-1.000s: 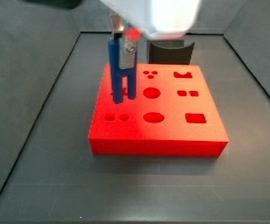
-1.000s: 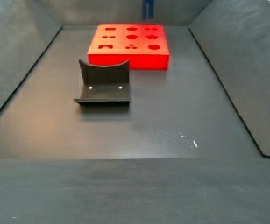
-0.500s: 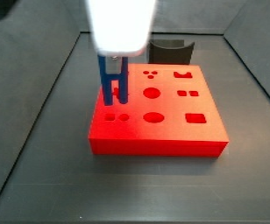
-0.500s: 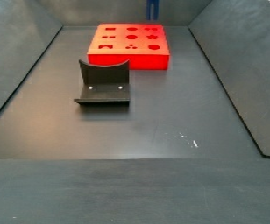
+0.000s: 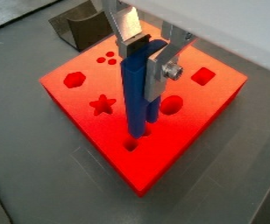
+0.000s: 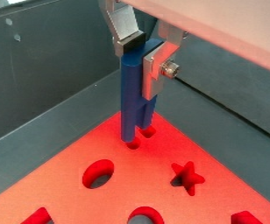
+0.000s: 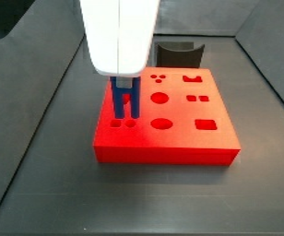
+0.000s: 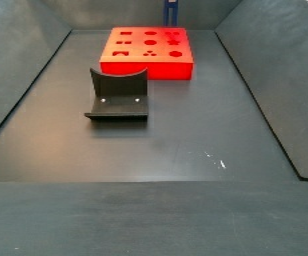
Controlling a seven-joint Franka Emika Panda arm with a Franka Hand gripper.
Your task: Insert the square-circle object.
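My gripper [image 5: 147, 59] is shut on the square-circle object [image 5: 138, 96], a slim dark blue piece of two prongs. It hangs upright over the red block [image 5: 90, 83]. In both wrist views its prong tips reach two small holes near a corner of the block [image 6: 67, 166]. I cannot tell whether they have entered. In a side view the prongs [image 7: 123, 100] stand at the front-left holes under the white arm body [image 7: 120, 37]. In a side view only the piece's lower end [image 8: 172, 10] shows at the frame's top edge.
The dark grey curved holder [image 8: 117, 95] stands on the floor apart from the red block [image 8: 143, 68]; it also shows behind the block in a side view [image 7: 179, 51]. The block has several other shaped holes. Dark walls enclose the floor.
My gripper has moved down and toward the block's front-left corner with the blue piece. The prong tips have dropped from above the block to the two small holes.
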